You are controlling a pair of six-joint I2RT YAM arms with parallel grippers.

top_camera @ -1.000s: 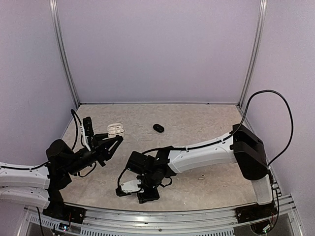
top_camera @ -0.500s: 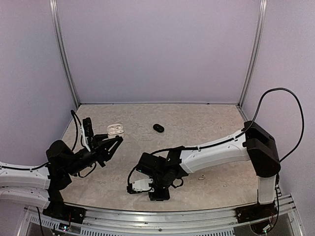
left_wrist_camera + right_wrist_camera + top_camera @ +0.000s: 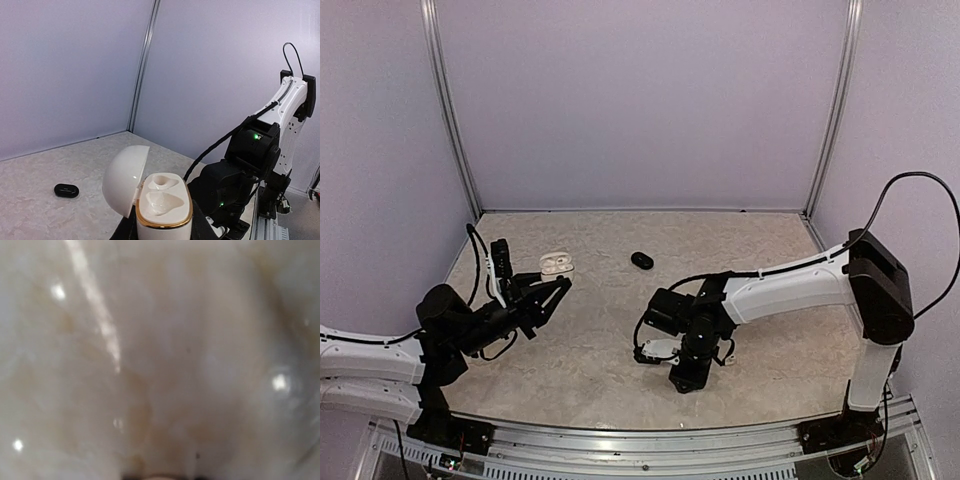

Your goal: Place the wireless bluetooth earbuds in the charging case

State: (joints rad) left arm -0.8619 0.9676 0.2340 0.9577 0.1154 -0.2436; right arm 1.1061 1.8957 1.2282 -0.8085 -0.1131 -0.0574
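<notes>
My left gripper [image 3: 548, 290] is shut on the base of a white charging case [image 3: 557, 264] and holds it above the table at the left. In the left wrist view the case [image 3: 162, 207] stands upright with a gold rim, its lid [image 3: 125, 180] is open, and both sockets are empty. My right gripper [image 3: 682, 380] points down at the table near the front middle. Its wrist view shows only blurred pale table surface very close, so its jaws cannot be read. A tiny white bit, possibly an earbud [image 3: 728, 358], lies just right of it. No other earbuds show.
A small black oval case [image 3: 641, 260] lies shut on the table at the back middle, and it also shows in the left wrist view [image 3: 66, 190]. Metal frame posts [image 3: 448, 110] and purple walls enclose the table. A metal rail [image 3: 650, 440] runs along the near edge.
My right arm has swung to the right, carrying its gripper low over the table from the front left to the front middle. My left arm and the white case have stayed put.
</notes>
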